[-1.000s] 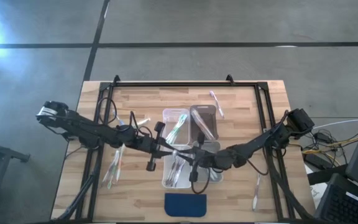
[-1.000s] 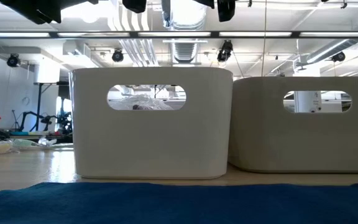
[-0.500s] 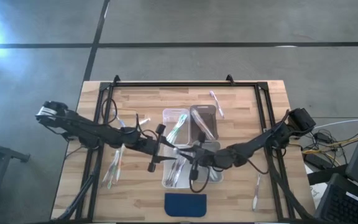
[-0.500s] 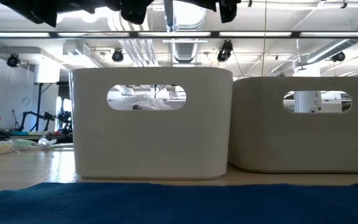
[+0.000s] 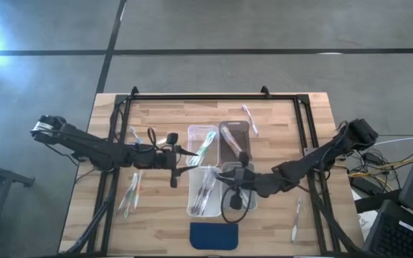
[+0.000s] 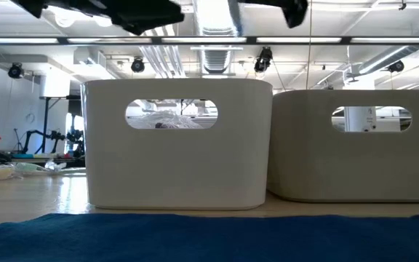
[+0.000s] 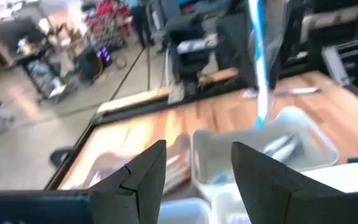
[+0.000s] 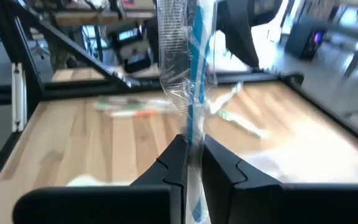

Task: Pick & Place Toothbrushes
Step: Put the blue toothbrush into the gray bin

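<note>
While the left gripper (image 5: 180, 150) hangs with its fingers partly open and nothing between them, it sits just off the left side of the bin cluster, over bare wood. Right gripper (image 5: 241, 163) is over the middle of the desk, above the near-right bin (image 5: 241, 188), pinched tight on a wrapped blue toothbrush (image 8: 195, 93); in its wrist view that brush stands upright between the fingers, long axis running straight up out of the grip, clear wrapper crinkled around it.

Four bins sit in a tight block at the desk's centre. The far-left bin (image 5: 201, 142) carries a green-accented brush (image 5: 205, 147) lying on a diagonal, and the near-left bin (image 5: 204, 190) holds several toothbrushes (image 5: 205, 192) lying roughly lengthwise, from the far edge toward the near edge. The far-right bin (image 5: 235, 140) looks darker inside; a wrapped toothbrush lies on a diagonal in it.

Loose brushes ring the block: a bunch (image 5: 131, 192) near the left edge, lying roughly near-to-far, one pinkish brush (image 5: 249, 119) angled near the far edge, one (image 5: 295, 219) toward the near-right corner, also near-to-far. A dark blue pad (image 5: 214, 235) lies at the near edge, just clear of the bins.

Open wood lies left and right of the block. A black frame (image 5: 199, 97) runs along the far edge and down both sides.
</note>
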You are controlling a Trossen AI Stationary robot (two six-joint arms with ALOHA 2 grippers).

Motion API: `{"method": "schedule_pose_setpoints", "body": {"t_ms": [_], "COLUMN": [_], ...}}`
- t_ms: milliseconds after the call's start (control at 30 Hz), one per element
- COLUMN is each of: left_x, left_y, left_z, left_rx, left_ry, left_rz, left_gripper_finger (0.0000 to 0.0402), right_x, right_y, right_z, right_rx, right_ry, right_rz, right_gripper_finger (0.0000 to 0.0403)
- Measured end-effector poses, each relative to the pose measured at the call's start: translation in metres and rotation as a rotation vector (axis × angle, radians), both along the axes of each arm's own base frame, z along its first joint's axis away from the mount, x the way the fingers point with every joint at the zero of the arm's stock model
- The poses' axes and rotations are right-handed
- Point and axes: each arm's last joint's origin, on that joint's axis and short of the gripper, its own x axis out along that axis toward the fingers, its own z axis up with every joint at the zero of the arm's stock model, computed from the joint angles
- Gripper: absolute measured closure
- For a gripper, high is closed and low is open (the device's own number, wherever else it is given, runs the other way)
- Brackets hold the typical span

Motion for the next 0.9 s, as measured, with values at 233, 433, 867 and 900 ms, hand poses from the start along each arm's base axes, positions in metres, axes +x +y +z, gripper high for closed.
{"method": "schedule_pose_setpoints", "body": {"t_ms": [233, 433, 867, 900], "left_x": [-0.008, -0.007, -0.008, -0.008], "left_y": [0.002, 0.002, 0.002, 0.002], "left_z": [0.002, 0.002, 0.001, 0.001], "left_rx": [-0.046, -0.046, -0.052, -0.053], "left_ry": [0.034, 0.032, 0.039, 0.04], "left_rz": [0.021, 0.021, 0.022, 0.022], "left_gripper_finger": [0.0215, 0.0216, 0.0216, 0.0216], "right_x": [-0.025, -0.045, -0.046, -0.044], "right_y": [-0.007, -0.019, -0.01, -0.008], "right_z": [0.021, 0.042, 0.026, 0.023], "right_rx": [0.168, 0.279, 0.579, 0.602], "right_ry": [0.096, 0.253, 0.586, 0.614], "right_rz": [-0.101, -0.272, -0.408, -0.406], "right_gripper_finger": [0.038, 0.0381, 0.0381, 0.0381]}}
